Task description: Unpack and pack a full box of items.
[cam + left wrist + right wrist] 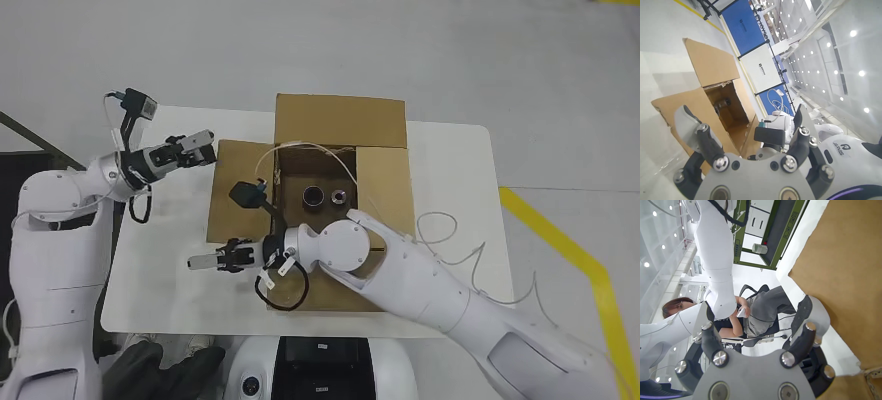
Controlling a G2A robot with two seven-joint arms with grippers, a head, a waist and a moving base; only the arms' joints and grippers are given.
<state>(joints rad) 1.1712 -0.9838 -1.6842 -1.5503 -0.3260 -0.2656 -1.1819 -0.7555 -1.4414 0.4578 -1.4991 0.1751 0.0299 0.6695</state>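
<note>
Right tool (755,303) spread, empty, beside box (340,120) flap | left tool (742,108) spread, near flap

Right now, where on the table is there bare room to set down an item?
The widest bare patch of table is right of the box, up to the table's edge. A narrower strip lies left of the box, between the left gripper and the right gripper. The front is crowded by the right arm.

Logo lettering stands on a blue panel (743,26) and a white panel (762,71) in the left wrist view's background. More lettering runs along a green frame (791,228) in the right wrist view.
</note>
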